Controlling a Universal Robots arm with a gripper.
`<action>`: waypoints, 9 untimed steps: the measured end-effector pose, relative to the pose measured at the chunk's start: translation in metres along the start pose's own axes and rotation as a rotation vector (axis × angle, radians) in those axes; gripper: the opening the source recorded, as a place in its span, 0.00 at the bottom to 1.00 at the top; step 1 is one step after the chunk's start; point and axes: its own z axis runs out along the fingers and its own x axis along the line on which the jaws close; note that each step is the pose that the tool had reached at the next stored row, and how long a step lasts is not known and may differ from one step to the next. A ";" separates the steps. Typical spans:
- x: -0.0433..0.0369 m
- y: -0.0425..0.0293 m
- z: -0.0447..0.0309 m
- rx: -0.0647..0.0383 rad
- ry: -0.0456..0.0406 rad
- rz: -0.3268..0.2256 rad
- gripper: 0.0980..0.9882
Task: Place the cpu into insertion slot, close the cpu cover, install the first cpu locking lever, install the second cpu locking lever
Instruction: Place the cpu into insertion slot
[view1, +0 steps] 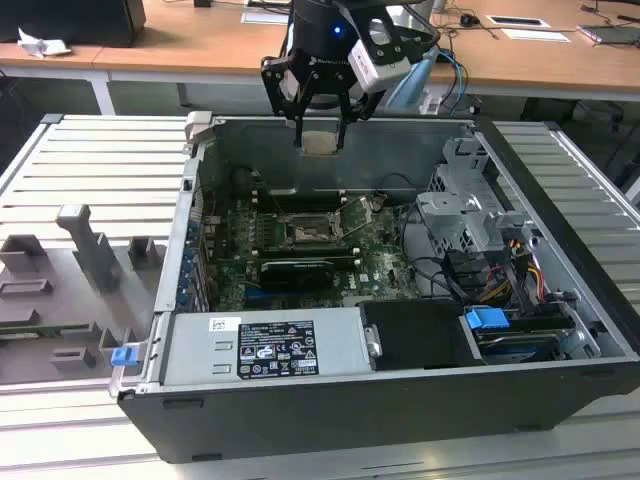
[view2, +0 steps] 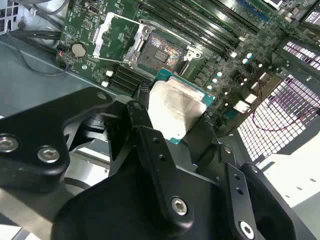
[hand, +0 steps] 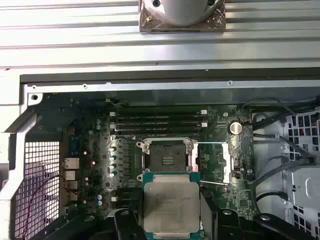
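Exterior view: pincer (view1: 320, 138) clamped on cpu (view1: 321, 146), slot (view1: 303, 232) well below it; placing is in hand, needing square alignment, I judge.

1. No print anywhere can be read.
2. A white sticker (view1: 221, 325) and a black label (view1: 276, 349) sit on the grey metal box (view1: 340, 338) at the near side of the case (view1: 400, 412) — print too small to tell.
3. The cpu (hand: 171, 207) — markings on its pale face cannot be told.

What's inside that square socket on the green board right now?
Nothing: the insertion slot lies bare, its dark contact bed showing. The cpu, held in the gripper, hides the board beside it in the first wrist view.
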 end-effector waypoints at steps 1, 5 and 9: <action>0.0000 0.0000 0.0000 0.000 -0.0007 0.008 0.50; 0.0000 0.0000 0.0001 -0.001 -0.0041 0.046 0.50; 0.0001 0.0000 0.0001 -0.001 -0.0065 0.072 0.50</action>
